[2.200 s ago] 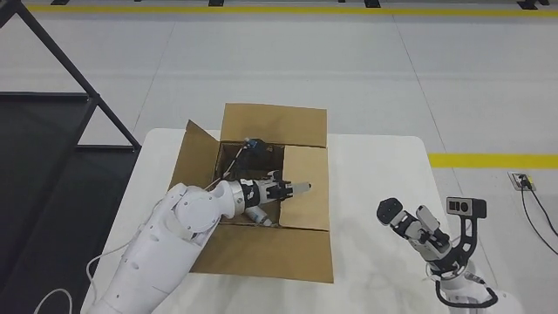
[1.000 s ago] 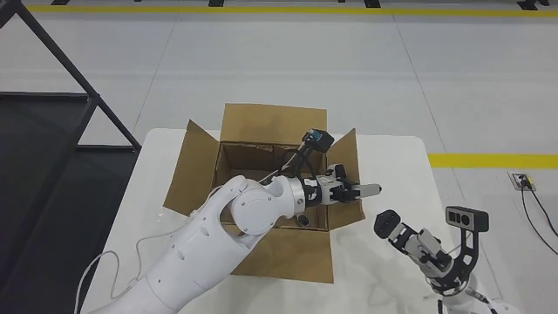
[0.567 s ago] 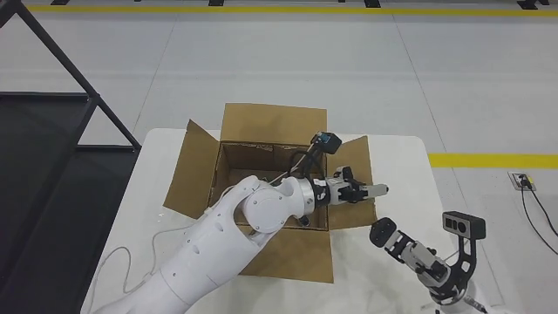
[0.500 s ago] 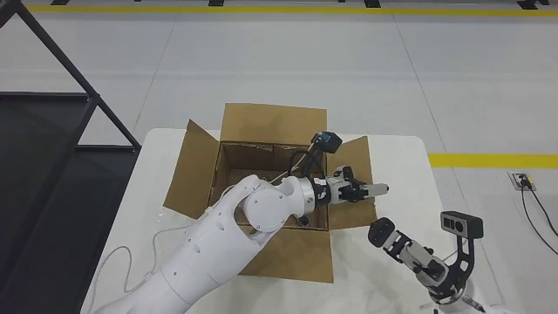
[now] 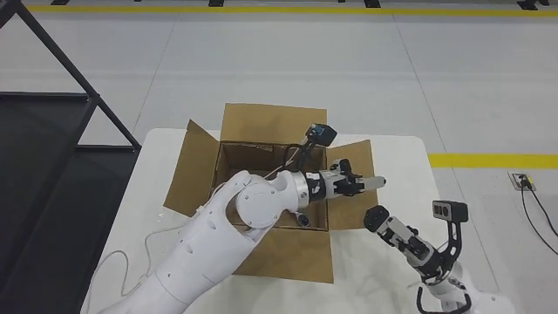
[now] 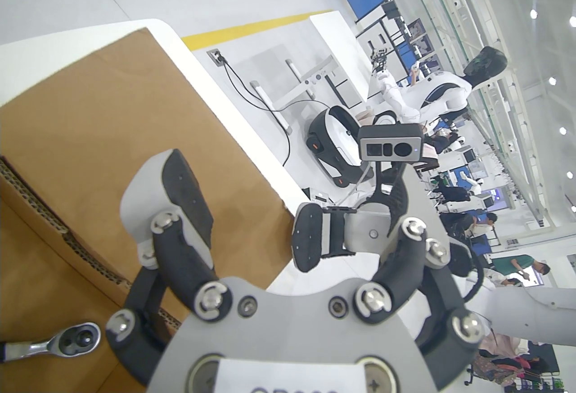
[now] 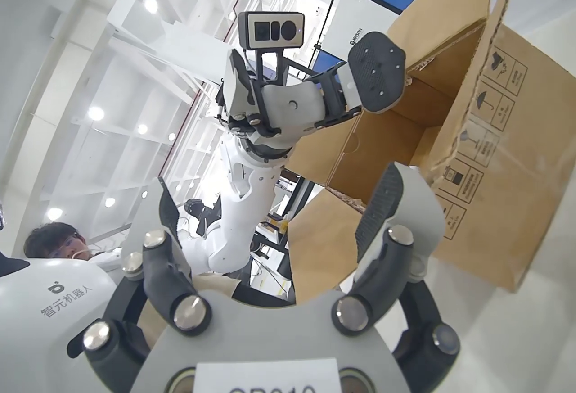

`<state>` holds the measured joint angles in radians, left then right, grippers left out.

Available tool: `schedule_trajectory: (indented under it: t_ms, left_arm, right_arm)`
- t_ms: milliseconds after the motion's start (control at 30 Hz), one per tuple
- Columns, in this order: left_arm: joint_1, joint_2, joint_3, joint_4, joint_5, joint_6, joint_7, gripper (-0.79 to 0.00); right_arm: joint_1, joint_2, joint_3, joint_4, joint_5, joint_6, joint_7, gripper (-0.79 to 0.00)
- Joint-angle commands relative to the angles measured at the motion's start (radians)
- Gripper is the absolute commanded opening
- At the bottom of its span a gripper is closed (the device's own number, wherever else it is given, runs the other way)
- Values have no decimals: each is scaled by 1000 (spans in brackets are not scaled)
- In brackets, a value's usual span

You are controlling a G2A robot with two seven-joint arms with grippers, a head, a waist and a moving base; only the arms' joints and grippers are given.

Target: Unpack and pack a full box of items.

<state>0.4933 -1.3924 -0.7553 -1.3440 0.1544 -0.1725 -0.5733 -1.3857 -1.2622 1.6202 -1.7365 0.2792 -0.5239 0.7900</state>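
Over the box flap, left tool, jaws apart; right tool likewise.

The brown corrugated cardboard box bears black printed handling symbols on one side. The worktop is plain white. The left end effector and right end effector are pale grey and white, with black dotted pads. The shiny metal ratchet head is silver.
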Motion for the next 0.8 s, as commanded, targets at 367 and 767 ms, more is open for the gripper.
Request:
schedule_trajectory:
  t_ms: [367,767]
  left_arm:
    - [378,125,-475,-480,288,27,78,0]
    - [763,172,-946,-766,239,-29,173,0]
  right_arm:
    - [118,9,-34,106,-58,127,-73,0]
    - [138,26,-53,129,-120,260,2,0]
